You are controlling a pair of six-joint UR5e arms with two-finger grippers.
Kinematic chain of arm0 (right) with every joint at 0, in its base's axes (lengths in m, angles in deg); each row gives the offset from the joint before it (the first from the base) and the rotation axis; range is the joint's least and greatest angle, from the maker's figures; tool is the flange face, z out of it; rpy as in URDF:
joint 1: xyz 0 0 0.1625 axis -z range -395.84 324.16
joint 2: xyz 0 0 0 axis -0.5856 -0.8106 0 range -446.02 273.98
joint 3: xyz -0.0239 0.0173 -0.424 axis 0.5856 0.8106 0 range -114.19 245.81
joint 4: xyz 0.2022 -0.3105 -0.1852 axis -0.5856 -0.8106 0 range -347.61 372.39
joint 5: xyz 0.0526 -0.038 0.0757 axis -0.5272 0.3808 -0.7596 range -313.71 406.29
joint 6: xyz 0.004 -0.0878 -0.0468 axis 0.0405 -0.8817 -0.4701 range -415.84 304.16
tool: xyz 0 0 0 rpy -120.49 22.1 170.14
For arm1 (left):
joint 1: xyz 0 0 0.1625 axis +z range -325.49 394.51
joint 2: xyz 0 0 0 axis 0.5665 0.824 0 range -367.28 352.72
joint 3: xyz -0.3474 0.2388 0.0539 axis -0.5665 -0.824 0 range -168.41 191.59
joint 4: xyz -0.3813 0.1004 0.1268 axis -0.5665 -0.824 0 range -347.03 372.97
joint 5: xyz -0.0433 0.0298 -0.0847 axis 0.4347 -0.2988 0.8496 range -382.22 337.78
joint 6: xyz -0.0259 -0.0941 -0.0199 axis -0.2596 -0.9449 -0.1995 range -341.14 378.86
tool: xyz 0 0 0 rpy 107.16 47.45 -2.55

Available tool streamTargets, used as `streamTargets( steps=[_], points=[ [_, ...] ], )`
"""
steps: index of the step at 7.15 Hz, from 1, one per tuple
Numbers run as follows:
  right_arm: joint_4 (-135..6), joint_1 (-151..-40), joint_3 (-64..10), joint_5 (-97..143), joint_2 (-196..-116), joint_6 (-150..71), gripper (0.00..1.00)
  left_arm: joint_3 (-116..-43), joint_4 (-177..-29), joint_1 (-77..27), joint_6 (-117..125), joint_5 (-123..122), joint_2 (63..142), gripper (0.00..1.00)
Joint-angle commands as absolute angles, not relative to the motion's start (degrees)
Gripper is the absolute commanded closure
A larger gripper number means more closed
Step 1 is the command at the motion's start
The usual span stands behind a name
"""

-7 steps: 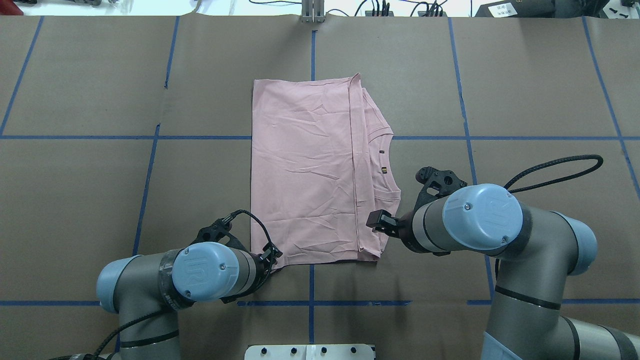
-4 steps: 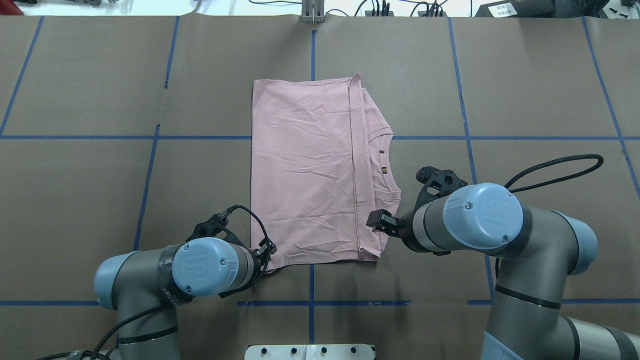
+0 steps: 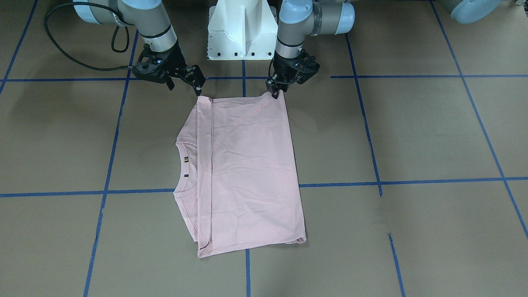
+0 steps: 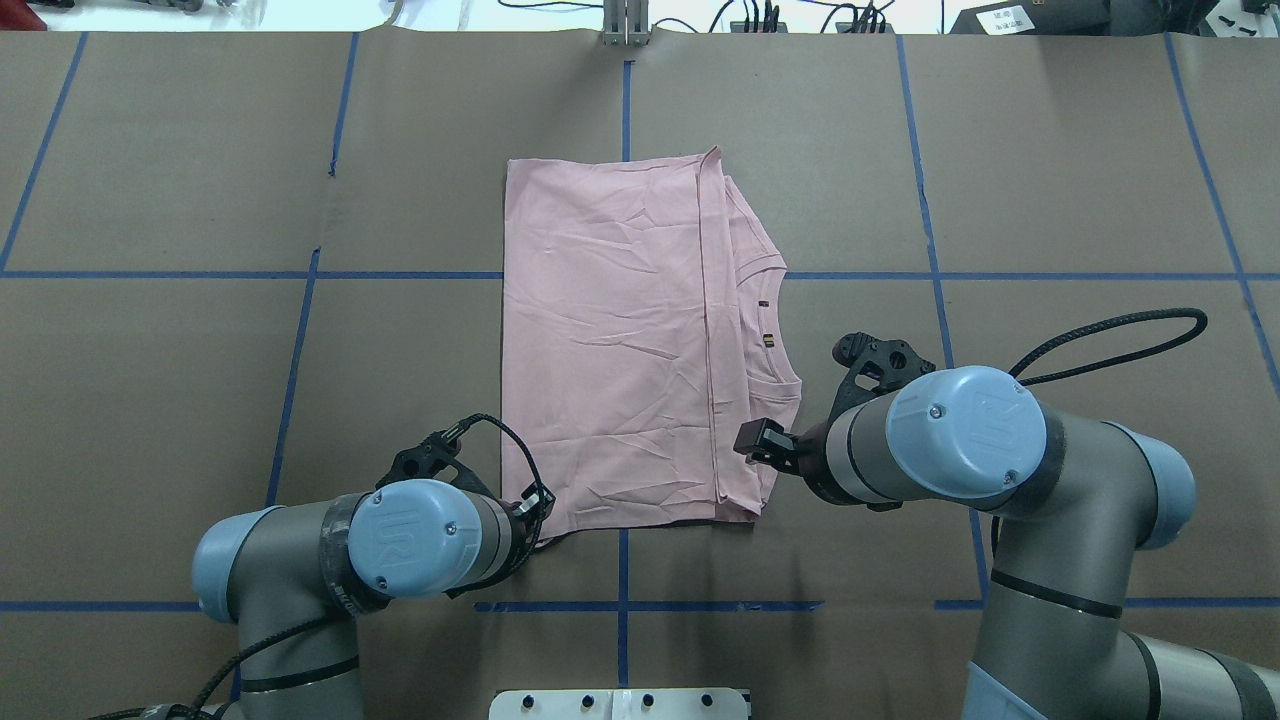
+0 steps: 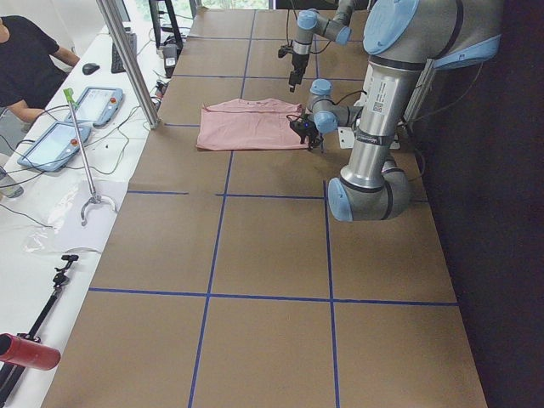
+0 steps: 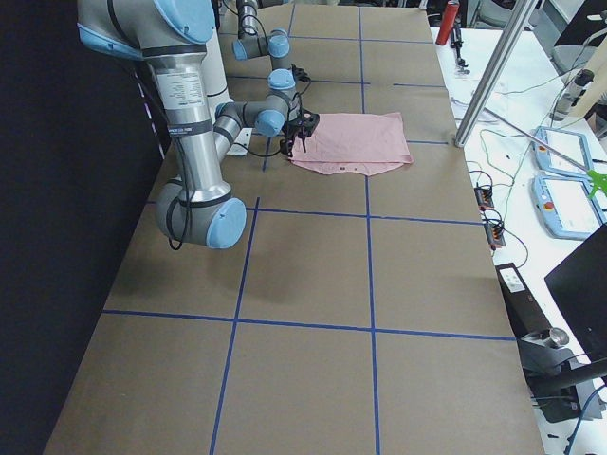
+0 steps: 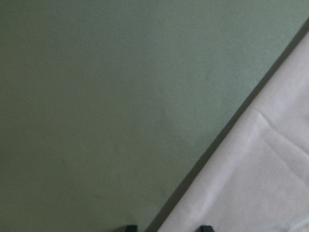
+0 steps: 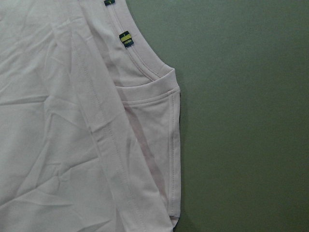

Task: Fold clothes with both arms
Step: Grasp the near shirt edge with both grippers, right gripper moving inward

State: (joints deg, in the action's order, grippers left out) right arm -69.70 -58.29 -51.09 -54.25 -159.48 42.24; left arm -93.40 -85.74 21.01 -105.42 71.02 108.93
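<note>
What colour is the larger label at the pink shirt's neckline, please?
The larger label is yellow with dark bands; clearest in right wrist view.

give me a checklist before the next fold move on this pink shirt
1. Left black two-finger hand at a robot-side corner of the pale pink folded t-shirt: ok.
2. Left hand shut on cloth: cannot tell.
3. Right black two-finger hand open: ok.
4. Right hand gripping the other robot-side corner: not ok, fingers spread just beside it.
5. Shirt flat on the brown paper-covered table: ok.
</note>
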Motion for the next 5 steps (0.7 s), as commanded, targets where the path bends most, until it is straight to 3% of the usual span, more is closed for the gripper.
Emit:
streamTargets(
  steps=[1,5],
  points=[
    [-69.70,-58.34,-51.09,-54.25,-159.49,42.24,0.00,-93.62,-85.73,21.06,-104.98,71.03,109.08,1.00],
    [-69.70,-57.99,-50.48,-54.17,-159.32,45.21,0.00,-95.10,-84.51,20.45,-103.13,71.12,108.91,1.00]
  ],
)
